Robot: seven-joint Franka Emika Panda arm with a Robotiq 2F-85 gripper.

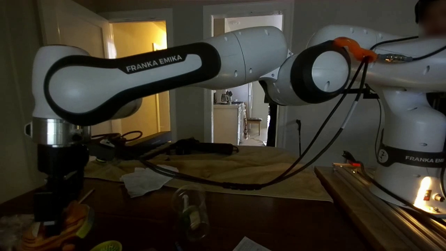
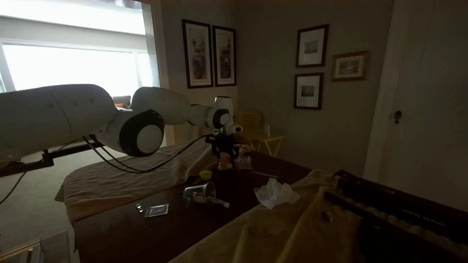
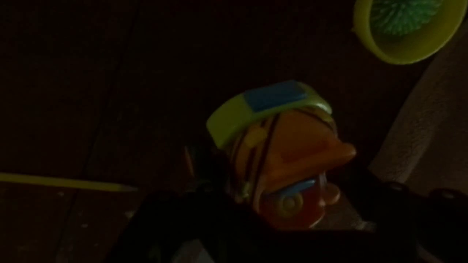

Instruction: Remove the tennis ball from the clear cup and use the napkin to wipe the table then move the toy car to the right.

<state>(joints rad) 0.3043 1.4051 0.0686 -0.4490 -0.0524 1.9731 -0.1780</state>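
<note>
Two jaws of the black gripper (image 2: 226, 163), wide apart, straddle the glossy orange-and-red toy car (image 3: 283, 157)!

One jaw either side, a yellow-green band on the toy, and are they squeezing? Cannot tell from the wrist view. Just beside the jaws, crinkled see-through wrap (image 2: 244, 163); near them, a sharpened yellow pencil (image 3: 65, 182) flat on the dark brown wooden table (image 2: 120, 230), and a round yellow bowl (image 3: 400, 60) with green bristles (image 3: 404, 18) inside. Farther from the jaws, toward the white arm's base (image 1: 413, 139): the small colourless clear cup (image 2: 195, 190), down on its side, a slim tube (image 2: 219, 202) with it, in or behind I cannot say. Out past the pencil from the jaws, the crumpled white napkin (image 2: 276, 193), part on bare wood, part over the tan cloth (image 2: 256, 233)! Farther still, beyond the clear cup, a flat silvery square packet (image 2: 157, 210).
</note>
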